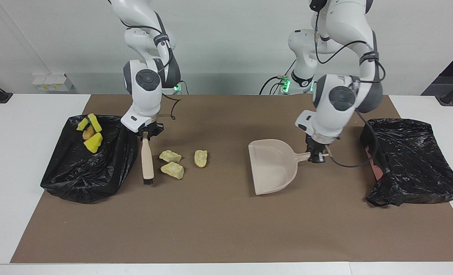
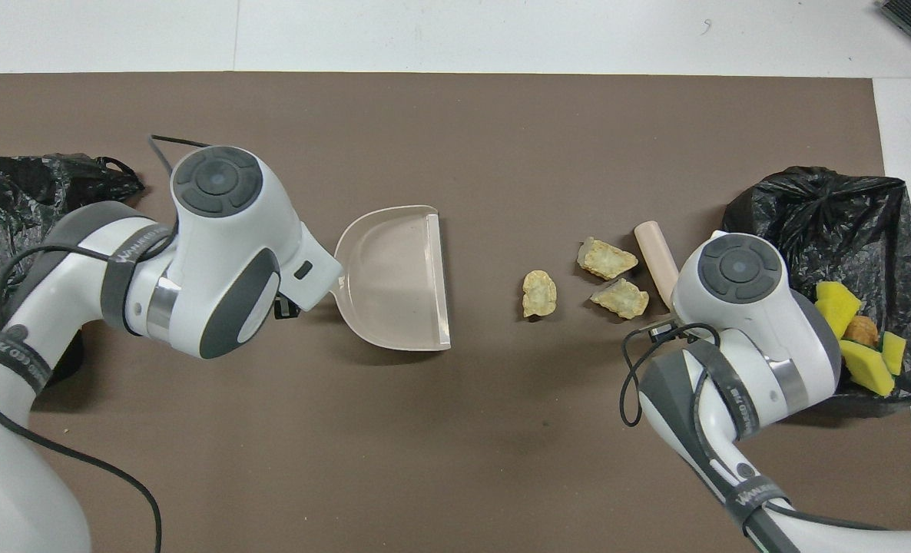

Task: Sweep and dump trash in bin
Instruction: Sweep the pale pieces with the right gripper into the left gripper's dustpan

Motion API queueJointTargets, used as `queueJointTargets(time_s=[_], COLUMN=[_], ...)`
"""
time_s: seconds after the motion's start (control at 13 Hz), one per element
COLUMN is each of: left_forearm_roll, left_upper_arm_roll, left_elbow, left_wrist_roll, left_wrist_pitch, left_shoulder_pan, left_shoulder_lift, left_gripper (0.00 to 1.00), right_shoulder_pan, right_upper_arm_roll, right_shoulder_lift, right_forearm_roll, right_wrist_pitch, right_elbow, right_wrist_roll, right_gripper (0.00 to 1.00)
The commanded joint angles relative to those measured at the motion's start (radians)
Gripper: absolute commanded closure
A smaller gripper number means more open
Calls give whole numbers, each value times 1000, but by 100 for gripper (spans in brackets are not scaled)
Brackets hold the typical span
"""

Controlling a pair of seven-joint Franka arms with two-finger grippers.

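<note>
Three loose trash chunks (image 1: 177, 163) lie together on the mat (image 1: 219, 229) near the right arm's end, just beside the bin bag (image 1: 85, 172), which has more chunks (image 1: 90, 133) resting on its top. The brush (image 1: 147, 160), hanging from the right gripper (image 1: 147, 131), stands between that bag and the loose chunks, bristle end down at the mat. Toward the left arm's end, well apart from the chunks, the dustpan (image 1: 270, 166) is held by its handle in the left gripper (image 1: 318, 156), mouth turned toward the chunks, with a second bag (image 1: 413, 168) at that end of the table.
</note>
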Motion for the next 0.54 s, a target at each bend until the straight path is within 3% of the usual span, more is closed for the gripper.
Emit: queueJointTargets(time_s=[0.0,0.46], left_forearm_roll=[20,17], left_upper_arm_roll=[14,8], left_elbow=[-65,-140], left_wrist_roll=[-107,-232], left_wrist_pitch=[36,102], left_shoulder_pan=[-70,-111], left_shoulder_lift=[-48,-59], left_gripper=[100,100], right_shoulder_pan=[51,202], right_upper_arm_roll=[12,14], right_shoulder_lift=[-2,62], right_forearm_roll=[64,303], right_wrist_pitch=[-4,44], right_elbow=[2,21], right_wrist_roll=[29,98], right_gripper=[100,100])
